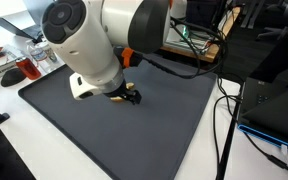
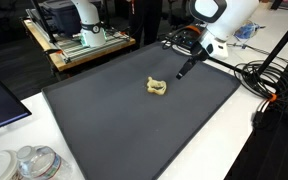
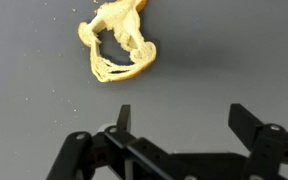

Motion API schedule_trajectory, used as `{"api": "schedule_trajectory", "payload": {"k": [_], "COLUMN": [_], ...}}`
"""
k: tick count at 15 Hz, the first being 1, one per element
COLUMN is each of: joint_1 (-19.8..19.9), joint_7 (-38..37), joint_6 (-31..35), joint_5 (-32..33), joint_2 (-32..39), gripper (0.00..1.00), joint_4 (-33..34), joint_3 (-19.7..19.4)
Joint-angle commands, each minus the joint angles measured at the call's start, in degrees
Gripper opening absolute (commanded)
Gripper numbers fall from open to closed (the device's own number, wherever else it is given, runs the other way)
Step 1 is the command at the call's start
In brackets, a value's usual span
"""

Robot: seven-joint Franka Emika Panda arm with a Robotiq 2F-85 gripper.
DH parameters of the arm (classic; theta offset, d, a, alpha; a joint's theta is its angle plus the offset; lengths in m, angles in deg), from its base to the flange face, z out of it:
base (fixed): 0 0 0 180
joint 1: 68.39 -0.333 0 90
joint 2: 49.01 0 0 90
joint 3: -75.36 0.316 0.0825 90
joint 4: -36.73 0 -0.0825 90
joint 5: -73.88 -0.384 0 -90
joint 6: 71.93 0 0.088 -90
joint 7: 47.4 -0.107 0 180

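Eyes on the end effector [image 2: 185, 70]: spread wide, gripping nothing, hanging above the dark mat [image 2: 104, 120] on the white bench [image 2: 224, 165]. Just beside it, around the middle of that mat and well clear of every edge, a yellow piece [image 2: 157, 88], twisted and looped, lying alone. Same story from the wrist view: yellow piece [image 3: 119, 45] out ahead of the fingers [image 3: 124, 118], sitting off toward one finger rather than centred in the gap.

Now for the trouble. Risk in dropping straight down from here: planting a fingertip on top of the yellow piece instead of straddling it, then shoving or flipping it across the mat. Looks light and full of loops, so liable to squash, snag on one pad, or slip out of a pinch on a thin strand. Worth watching the cables [image 2: 269, 85] by the bench edge too, close to the arm's sweep.

Easy to call: the yellow piece is torn bread. Cut off at the top edge of the wrist view. In an exterior view, yellow piece [image 1: 81, 88] half buried behind the arm's bulk. Height of the end effector over the mat, not readable. Pale specks [image 3: 59, 88] scattered nearby, too small to name
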Motion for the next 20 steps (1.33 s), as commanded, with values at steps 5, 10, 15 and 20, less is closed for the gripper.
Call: {"api": "schedule_trajectory", "payload": {"k": [5, 10, 15, 20], "joint_1": [-4.52, -7.49, -9.95, -10.04], "joint_7": [-18.28, -27.84, -31.22, -30.71], "joint_6": [-0.12, 0.79, 5.54, 15.13], "joint_5": [2.12, 4.41, 6.2, 9.97], "joint_2": [-0.58, -2.58, -8.44, -16.62], "gripper": [1.0, 1.0, 1.0, 1.0], "joint_4": [-0.25, -2.9, -11.56, -23.78], "joint_3": [-3.72, -5.76, -7.13, -6.15]}}
